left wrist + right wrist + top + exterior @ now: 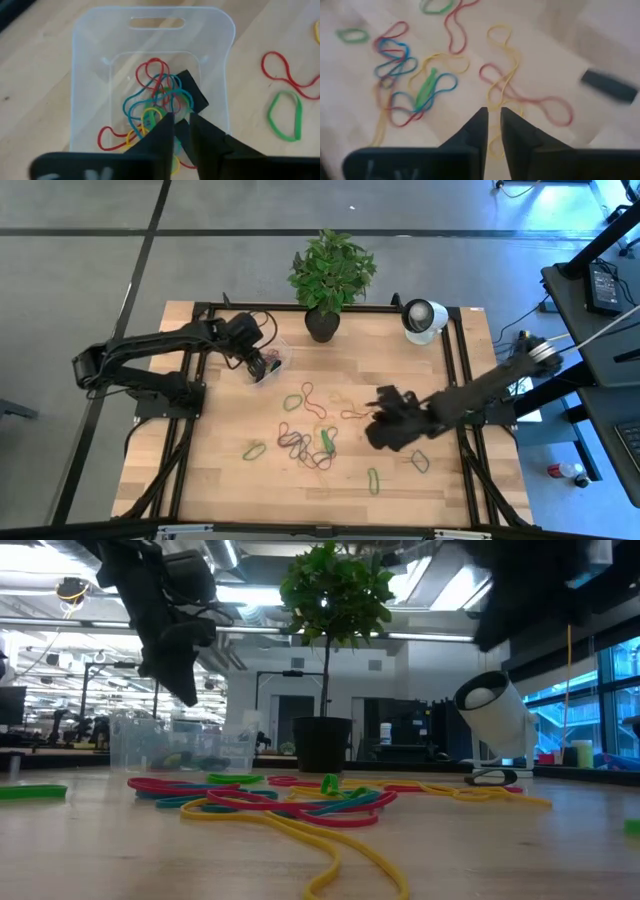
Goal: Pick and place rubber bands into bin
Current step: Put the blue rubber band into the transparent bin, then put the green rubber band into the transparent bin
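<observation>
The clear bin stands on the table's far left part and holds a tangle of red, blue, yellow and green rubber bands. My left gripper hangs shut just above the bin's inside, pointing down; I see no band between its fingers. More rubber bands lie loose at mid-table. My right gripper hovers shut over the right side of that scatter, above a yellow band and a red band.
A potted plant and a white round camera-like object stand at the table's far edge. Single bands lie toward the near edge: green ones and a dark one.
</observation>
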Robot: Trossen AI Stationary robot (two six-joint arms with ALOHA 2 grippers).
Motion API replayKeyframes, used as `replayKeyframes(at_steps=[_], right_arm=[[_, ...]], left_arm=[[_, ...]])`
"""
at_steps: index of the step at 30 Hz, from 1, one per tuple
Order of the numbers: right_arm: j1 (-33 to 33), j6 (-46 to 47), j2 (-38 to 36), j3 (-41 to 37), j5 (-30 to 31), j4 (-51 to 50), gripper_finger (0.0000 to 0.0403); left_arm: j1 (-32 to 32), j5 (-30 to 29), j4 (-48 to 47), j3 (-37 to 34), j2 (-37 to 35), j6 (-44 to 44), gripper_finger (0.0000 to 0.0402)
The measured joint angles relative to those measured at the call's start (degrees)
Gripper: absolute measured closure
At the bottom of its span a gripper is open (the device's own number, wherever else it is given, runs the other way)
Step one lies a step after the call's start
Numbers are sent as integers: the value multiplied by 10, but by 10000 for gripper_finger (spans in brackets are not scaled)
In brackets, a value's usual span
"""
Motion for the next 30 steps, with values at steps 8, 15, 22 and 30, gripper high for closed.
replayKeyframes(at_steps=[8,15,22,30], right_arm=[[30,39,-113,-149,2,96,376],[29,24,-119,-177,1,94,379],[13,-57,-119,-186,-1,70,387],[-49,-253,-167,-194,-65,67,400]], left_arm=[[-5,16,-28,21,4,-1,270],[-103,-44,-176,124,4,-53,279],[-273,-83,-237,175,4,-240,293],[-431,-85,-256,177,27,-496,294]])
